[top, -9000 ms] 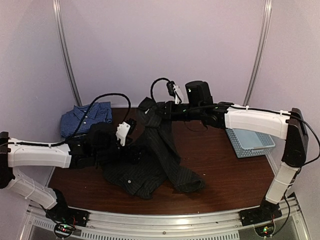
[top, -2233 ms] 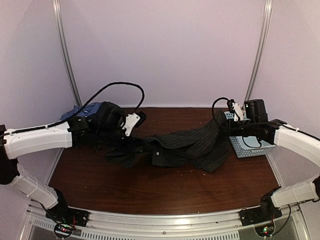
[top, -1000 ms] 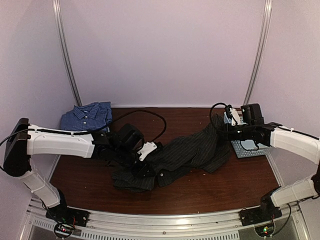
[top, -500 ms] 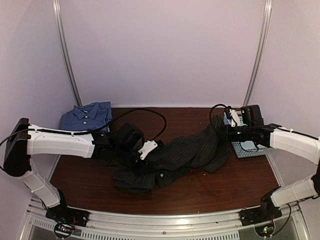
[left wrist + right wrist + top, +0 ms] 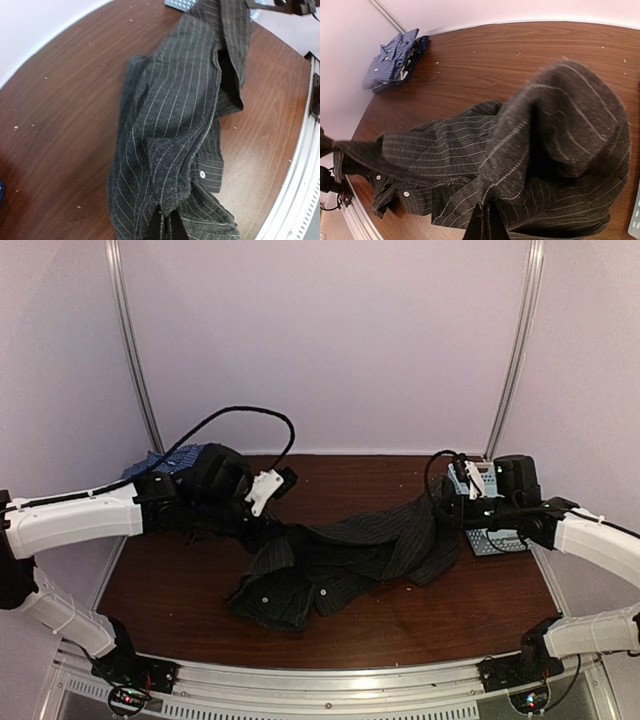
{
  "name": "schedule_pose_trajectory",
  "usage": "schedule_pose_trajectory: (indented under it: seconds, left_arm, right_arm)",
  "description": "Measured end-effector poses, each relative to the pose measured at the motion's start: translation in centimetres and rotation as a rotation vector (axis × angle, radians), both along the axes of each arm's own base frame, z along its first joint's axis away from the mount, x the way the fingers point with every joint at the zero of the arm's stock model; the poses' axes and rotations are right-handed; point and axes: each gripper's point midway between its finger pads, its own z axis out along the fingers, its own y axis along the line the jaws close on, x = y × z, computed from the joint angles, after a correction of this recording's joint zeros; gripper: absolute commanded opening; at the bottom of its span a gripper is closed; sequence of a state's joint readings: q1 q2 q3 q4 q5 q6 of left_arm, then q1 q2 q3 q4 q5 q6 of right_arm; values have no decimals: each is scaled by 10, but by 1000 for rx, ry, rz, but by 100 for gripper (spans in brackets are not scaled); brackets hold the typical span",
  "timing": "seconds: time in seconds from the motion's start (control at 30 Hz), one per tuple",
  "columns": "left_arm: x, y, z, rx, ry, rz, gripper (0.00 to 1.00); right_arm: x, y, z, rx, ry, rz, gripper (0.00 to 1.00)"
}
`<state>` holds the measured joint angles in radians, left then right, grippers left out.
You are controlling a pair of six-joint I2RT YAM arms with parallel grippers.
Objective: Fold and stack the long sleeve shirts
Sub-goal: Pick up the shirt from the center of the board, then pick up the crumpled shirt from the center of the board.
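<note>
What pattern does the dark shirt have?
Thin pale pinstripes on the black shirt; clearest in the left wrist view.

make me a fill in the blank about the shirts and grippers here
The left gripper and the right gripper are both shut on the ____ pinstriped shirt.
The blue shirt lies at the far ____ corner of the table.
The light blue basket sits near the ____ gripper.
Missing words: black; left; right.

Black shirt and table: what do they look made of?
Black shirt: thin woven cloth, probably cotton, matte; it drapes in soft folds with pale pinstripes. Table: wood or wood-look laminate, smooth with a slight sheen; reddish-brown grain streaks, can't tell which.
</note>
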<state>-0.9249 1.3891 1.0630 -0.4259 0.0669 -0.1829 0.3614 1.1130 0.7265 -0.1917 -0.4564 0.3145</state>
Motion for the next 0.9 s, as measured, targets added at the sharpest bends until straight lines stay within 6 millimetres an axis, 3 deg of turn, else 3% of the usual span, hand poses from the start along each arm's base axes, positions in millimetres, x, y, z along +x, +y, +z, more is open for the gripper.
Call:
schedule_pose_trajectory:
  seconds: [0.27,0.43,0.47,0.57,0.67,0.73,0.9]
  left_arm:
    - [58,40,53,5,-131,205,0]
    - [92,69,89,-16,-187,331,0]
    - [96,73,97,-21,-199,348,0]
    - [109,80,115,-35,-232,390,0]
    - [119,81,121,-35,-245,413,0]
    - [124,81,118,-25,-242,423,0]
    - [130,80,104,3,-221,427,0]
  right_arm:
    - [-49,27,34,73,-53,159,0]
    - [-78,40,33,85,-19,227,0]
    - [-82,40,29,85,-8,230,2]
    - [-96,34,11,87,42,219,22]
    - [-109,27,3,99,74,205,35]
    - [-114,23,8,118,72,195,43]
    - [-116,19,23,151,45,167,46]
